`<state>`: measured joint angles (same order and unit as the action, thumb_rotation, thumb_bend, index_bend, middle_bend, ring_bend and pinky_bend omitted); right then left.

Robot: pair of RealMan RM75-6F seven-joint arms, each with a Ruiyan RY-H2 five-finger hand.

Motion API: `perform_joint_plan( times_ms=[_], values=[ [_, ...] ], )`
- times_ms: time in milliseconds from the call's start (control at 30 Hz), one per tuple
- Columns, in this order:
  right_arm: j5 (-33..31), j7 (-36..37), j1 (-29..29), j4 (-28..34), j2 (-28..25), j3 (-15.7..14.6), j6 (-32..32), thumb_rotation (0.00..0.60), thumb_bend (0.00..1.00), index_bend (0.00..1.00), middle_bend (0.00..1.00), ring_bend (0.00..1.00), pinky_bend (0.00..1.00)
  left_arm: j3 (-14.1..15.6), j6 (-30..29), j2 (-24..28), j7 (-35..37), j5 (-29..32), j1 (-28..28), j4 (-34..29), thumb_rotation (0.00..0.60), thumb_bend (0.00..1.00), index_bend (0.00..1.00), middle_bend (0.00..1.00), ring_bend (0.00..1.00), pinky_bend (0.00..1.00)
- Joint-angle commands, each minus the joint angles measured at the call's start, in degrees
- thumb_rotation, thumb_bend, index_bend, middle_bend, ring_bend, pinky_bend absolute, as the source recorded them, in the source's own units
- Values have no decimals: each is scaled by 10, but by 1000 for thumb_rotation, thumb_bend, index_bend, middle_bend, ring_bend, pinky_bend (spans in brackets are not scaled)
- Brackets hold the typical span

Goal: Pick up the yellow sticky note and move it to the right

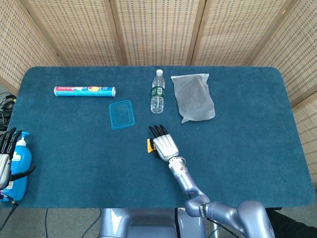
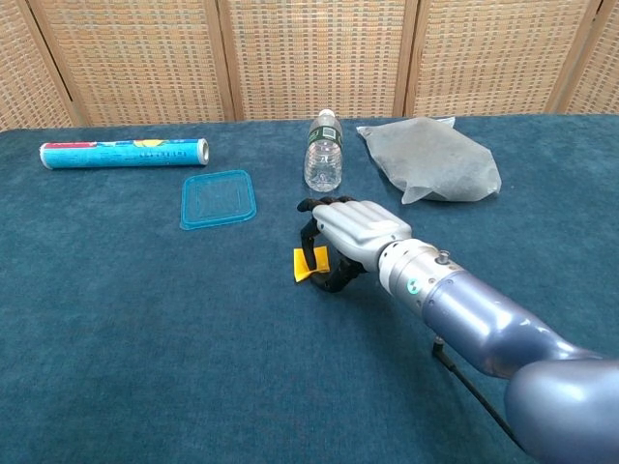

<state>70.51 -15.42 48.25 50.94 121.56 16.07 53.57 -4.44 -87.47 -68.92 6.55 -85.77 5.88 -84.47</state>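
Observation:
The yellow sticky note (image 1: pixel 149 145) (image 2: pixel 309 266) sits near the middle of the blue table, its edge bent up off the cloth. My right hand (image 1: pixel 164 144) (image 2: pixel 353 230) is over it from the right, and its dark fingers (image 2: pixel 311 232) and thumb curl around the note and pinch it. Most of the note is hidden under the hand in the head view. My left hand (image 1: pixel 5 156) hangs off the table's left edge with its fingers spread, beside a blue pump bottle (image 1: pixel 20 163).
A water bottle (image 1: pixel 157 91) (image 2: pixel 323 155) stands just behind the right hand. A grey plastic bag (image 1: pixel 194 96) (image 2: pixel 430 159) lies to its right. A blue lid (image 1: pixel 122 114) (image 2: pixel 219 198) and a printed roll (image 1: pixel 84 91) (image 2: pixel 123 153) lie to the left.

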Motion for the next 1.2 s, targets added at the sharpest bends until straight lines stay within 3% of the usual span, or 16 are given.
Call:
perform_joint_plan(
  times_ms=[33, 433, 600, 1200],
  values=[
    [-1, -1, 0, 0, 1, 1, 0, 600, 553, 639, 146, 0, 0, 0, 0, 0, 0, 0, 0, 0, 600, 170, 0, 0, 0, 37],
    [-2, -3, 3, -2, 3, 5, 3, 600, 558, 665, 158, 0, 0, 1, 2, 0, 1, 0, 1, 0, 600, 170, 0, 0, 0, 37],
    [24, -5, -5, 20, 5, -8, 41, 600, 558, 662, 158, 0, 0, 0, 2, 0, 1, 0, 1, 0, 600, 170, 0, 0, 0, 37],
    [20, 0, 18, 14, 5, 20, 35, 600, 559, 648, 149, 0, 0, -1, 7, -3, 0, 5, 2, 5, 600, 170, 0, 0, 0, 37]
  ],
)
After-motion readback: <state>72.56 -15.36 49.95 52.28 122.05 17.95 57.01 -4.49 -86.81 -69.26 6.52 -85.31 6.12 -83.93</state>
